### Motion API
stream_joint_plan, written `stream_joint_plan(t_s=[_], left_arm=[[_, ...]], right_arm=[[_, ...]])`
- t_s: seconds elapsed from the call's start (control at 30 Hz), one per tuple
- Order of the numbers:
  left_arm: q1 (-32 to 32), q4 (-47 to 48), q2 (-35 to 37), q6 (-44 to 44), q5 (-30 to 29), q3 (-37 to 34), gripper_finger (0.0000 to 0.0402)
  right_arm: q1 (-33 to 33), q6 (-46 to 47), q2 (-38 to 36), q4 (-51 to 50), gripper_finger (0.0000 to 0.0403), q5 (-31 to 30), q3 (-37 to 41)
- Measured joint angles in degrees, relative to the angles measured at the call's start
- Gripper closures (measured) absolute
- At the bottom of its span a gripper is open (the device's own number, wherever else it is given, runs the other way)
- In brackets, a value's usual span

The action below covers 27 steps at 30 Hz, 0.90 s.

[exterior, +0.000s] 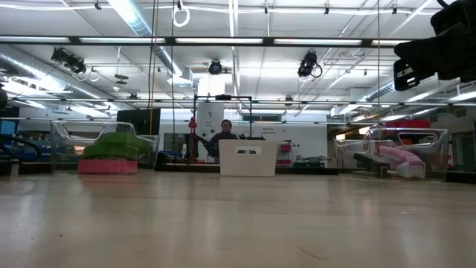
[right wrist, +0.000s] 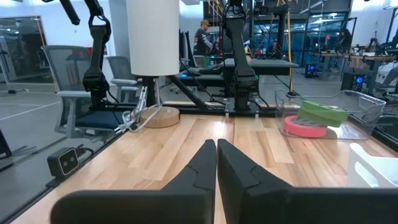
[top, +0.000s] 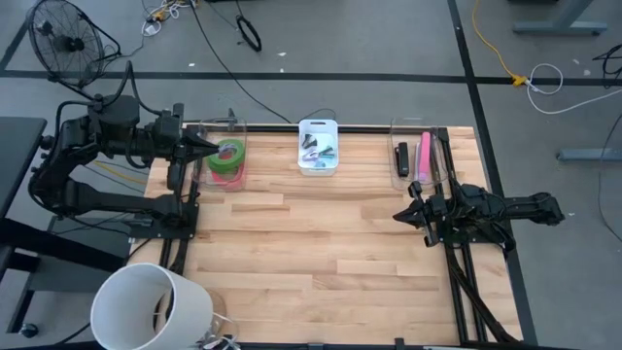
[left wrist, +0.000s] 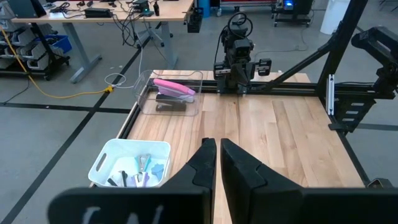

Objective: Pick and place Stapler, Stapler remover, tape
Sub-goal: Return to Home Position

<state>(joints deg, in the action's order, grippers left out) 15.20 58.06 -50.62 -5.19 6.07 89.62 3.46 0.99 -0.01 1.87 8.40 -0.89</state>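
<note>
since the tape (top: pixel 230 153) lies stacked in the clear bin (top: pixel 233 122) just beside my left claw (top: pixel 208 146), that arm is the nearer. both claws are closed, gripping nothing; my right claw (top: pixel 398 214) waits at the desk's (top: pixel 321 248) right edge, well apart.

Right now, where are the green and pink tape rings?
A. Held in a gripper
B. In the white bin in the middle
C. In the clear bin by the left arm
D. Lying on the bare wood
C: the tape rings lie stacked, green over pink, inside the clear bin beside the left arm, apart from the white bin in the middle.
</note>
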Motion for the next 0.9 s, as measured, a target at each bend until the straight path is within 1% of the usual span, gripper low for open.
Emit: stream_joint_plan(t_s=[0.73,0.83,0.9], left_arm=[[0.00,-0.15,0.01,0.00,-0.02,0.00,0.0374],[0.00,-4.37,-0.01,0.49,-0.02,0.00,0.0374],[-0.04,-6.17,0.13,2.47,0.12,0.00,0.0374]], right_arm=[[0.00,0.00,0.00,0.02,0.0386,0.00,-0.02],[0.00,-0.01,0.00,0.00,0.0385,0.01,-0.02],[0.00,-0.01,0.00,0.02,0.0384,0.00,-0.02]])
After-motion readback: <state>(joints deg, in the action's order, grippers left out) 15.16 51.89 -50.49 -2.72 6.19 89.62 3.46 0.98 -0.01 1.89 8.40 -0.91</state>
